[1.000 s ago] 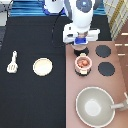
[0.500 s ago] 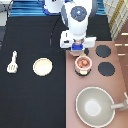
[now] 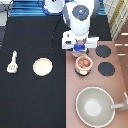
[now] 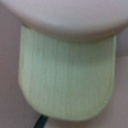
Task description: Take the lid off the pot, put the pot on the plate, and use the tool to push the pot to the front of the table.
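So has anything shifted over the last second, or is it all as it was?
Nothing has visibly moved, been taken hold of or let go. The tool hangs over the stove, just toward the exterior view's top from the pot, as before. The pot, the plate and the spatula lie where they did.

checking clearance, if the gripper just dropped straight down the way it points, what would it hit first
Most likely the pot on the stove. The gripper hangs just above it, toward the exterior view's top. Height is hard to judge, so it might meet the pot's near rim instead.
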{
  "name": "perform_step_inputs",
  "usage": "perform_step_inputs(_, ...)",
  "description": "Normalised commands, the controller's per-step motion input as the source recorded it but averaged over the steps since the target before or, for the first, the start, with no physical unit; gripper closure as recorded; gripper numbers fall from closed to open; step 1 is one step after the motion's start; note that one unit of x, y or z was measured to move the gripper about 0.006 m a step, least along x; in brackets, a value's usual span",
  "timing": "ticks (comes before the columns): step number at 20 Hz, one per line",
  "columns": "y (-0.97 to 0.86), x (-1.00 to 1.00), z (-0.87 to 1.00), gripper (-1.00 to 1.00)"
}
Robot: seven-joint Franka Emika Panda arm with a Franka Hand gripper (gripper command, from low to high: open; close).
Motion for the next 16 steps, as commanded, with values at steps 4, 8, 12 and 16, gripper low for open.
perform_step_inputs(4, 0.13, -0.25, -0.10, -1.00)
perform_step_inputs(8, 0.31, -0.59, 0.17, -1.00)
perform_step_inputs(12, 0.46, -0.54, 0.49, -1.00)
perform_step_inputs(16, 0.11, 0.03, 0.98, -1.00)
